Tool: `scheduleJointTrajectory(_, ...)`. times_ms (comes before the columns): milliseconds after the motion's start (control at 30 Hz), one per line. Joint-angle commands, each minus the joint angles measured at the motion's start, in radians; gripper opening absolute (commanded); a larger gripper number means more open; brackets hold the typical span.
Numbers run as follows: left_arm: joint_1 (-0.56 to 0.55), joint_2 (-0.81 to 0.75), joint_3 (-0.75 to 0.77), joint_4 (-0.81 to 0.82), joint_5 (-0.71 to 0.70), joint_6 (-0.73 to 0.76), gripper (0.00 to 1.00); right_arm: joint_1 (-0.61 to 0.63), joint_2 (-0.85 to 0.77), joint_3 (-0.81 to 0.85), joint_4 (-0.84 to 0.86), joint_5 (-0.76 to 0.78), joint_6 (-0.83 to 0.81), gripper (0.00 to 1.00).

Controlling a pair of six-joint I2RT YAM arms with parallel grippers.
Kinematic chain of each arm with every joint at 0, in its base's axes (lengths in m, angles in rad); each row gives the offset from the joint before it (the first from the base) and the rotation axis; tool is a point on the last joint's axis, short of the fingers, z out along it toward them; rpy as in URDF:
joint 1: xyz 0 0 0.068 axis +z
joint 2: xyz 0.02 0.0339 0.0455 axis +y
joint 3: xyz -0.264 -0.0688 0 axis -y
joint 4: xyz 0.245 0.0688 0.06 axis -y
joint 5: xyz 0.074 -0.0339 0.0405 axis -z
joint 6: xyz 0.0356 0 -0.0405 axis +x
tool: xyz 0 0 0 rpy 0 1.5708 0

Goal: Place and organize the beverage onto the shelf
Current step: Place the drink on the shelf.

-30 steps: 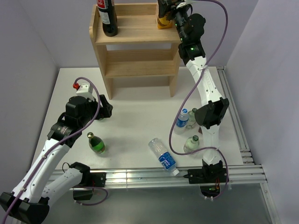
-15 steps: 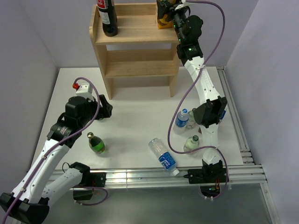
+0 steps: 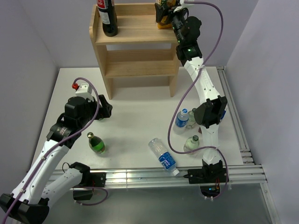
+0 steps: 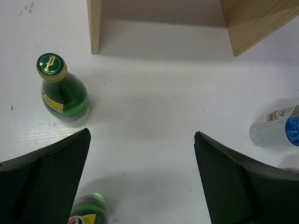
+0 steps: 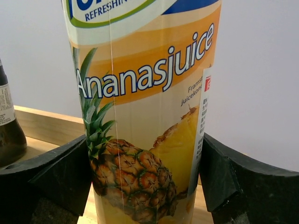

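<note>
The light wood shelf (image 3: pixel 135 30) stands at the back of the table. My right gripper (image 3: pixel 167 14) is shut on a pineapple juice carton (image 3: pixel 161 14) and holds it upright over the right end of the top board. In the right wrist view both fingers (image 5: pixel 56 177) press the carton's (image 5: pixel 145 116) sides, with the wooden rim (image 5: pixel 42 126) behind. A dark cola bottle (image 3: pixel 108 18) stands at the top board's left end. My left gripper (image 3: pixel 106 111) is open and empty well above the table (image 4: pixel 141 133).
A green bottle (image 3: pixel 96 143) stands near the left arm. A water bottle (image 3: pixel 162 156) lies front centre. Three bottles (image 3: pixel 182 120) cluster by the right arm. The left wrist view shows a gold-capped green bottle (image 4: pixel 63 93), another green bottle (image 4: pixel 86 212) and a water bottle (image 4: pixel 275 130).
My right gripper has moved a little lower at the juice carton over the shelf's top board. The left arm has not moved.
</note>
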Motion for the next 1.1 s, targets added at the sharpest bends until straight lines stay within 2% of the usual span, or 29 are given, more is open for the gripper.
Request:
scheduleJointTrajectory(0, 0.004, -0.014, -0.004, 0.024, 0.007, 0.01, 0.99, -0.019, -0.049, -0.014, -0.065, 0.027, -0.008, 0.87)
scheduleJointTrajectory(333, 0.004, -0.015, -0.006, 0.024, 0.008, 0.01, 1.0, -0.019, -0.157, -0.11, -0.053, 0.025, 0.002, 0.91)
scheduleJointTrajectory(567, 0.004, -0.02, -0.006, 0.024, 0.005, 0.009, 0.99, -0.019, -0.194, -0.116, -0.088, 0.013, -0.001, 0.92)
scheduleJointTrajectory(800, 0.004, -0.018, -0.006, 0.024, 0.007, 0.009, 1.0, -0.019, -0.302, -0.274, -0.03, -0.007, 0.007, 0.94)
scheduleJointTrajectory(1067, 0.004, -0.02, -0.004, 0.024, 0.007, 0.009, 0.99, -0.019, -0.402, -0.348, -0.049, -0.016, 0.007, 0.98)
